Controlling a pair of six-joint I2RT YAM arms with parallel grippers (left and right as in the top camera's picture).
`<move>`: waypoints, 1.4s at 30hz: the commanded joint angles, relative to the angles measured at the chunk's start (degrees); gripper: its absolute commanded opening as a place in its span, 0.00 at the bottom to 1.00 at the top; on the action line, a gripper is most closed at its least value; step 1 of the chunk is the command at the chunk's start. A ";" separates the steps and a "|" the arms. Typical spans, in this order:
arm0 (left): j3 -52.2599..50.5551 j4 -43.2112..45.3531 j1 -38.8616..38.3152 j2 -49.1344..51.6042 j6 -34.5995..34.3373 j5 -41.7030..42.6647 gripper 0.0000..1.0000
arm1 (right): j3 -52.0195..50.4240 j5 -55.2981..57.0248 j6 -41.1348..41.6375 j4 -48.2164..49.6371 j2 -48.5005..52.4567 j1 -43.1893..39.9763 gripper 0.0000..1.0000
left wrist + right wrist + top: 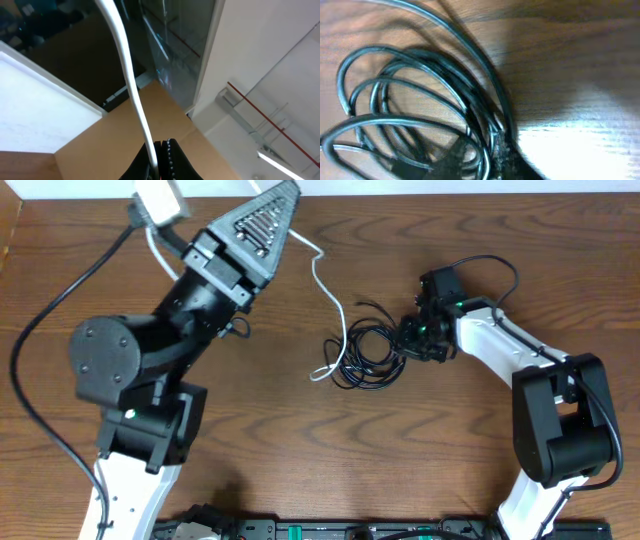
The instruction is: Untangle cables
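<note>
Cables are roughly mid-table, so working from the near edge out: both arms rise from the front of the wooden table (480, 240). The right one reaches in toward the centre.

The black cables (365, 358) lie in a loose coil flat on the wood, a bit right of centre, with several loops overlapping each other. The right gripper (406, 345) is down at the coil's right edge. In the right wrist view its fingers (507, 152) sit low against the table with a few black strands (420, 100) running between them. That view is blurry, though, so I honestly can't tell if it has clamped onto them or is just straddling them.

The white cable (338, 305) has a bend lying just left of the black coil, touching or overlapping its outer loops. From there it curves up along the coil's left side and snakes toward the far edge.

Farthest out, the left gripper (288, 192) is raised near the back edge, pointing up and away. In its wrist view the fingers are pinched tight on the white cable (131, 85). The cable comes out of the left gripper (161, 161) and arcs up past the camera.
</note>
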 commanded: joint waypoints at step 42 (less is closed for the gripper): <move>1.73 -9.94 0.35 2.25 -5.22 1.49 0.08 | 1.01 -17.88 -27.50 15.98 -27.43 12.98 0.89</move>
